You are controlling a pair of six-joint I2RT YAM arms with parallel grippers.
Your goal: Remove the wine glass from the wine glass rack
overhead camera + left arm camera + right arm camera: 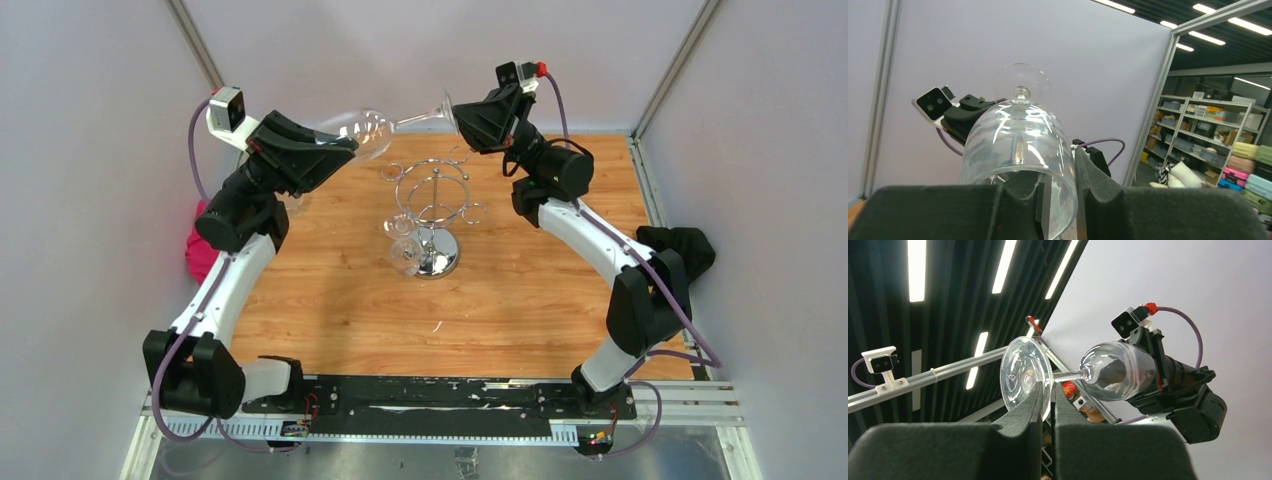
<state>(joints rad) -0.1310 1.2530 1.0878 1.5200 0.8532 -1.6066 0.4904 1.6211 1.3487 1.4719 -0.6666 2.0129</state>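
Wine glass [366, 128] is hanging level above wine glass rack [436, 262] | stem is pointing from left gripper [1055, 172], clamping the bowl rim, to right gripper [1047, 390], pinching the foot.

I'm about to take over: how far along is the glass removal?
Done: one wine glass is clear of the rack, held in the air. In hand: right gripper pinches its foot, left gripper grips the bowl rim. Left: set it down; a second glass is at the rack.
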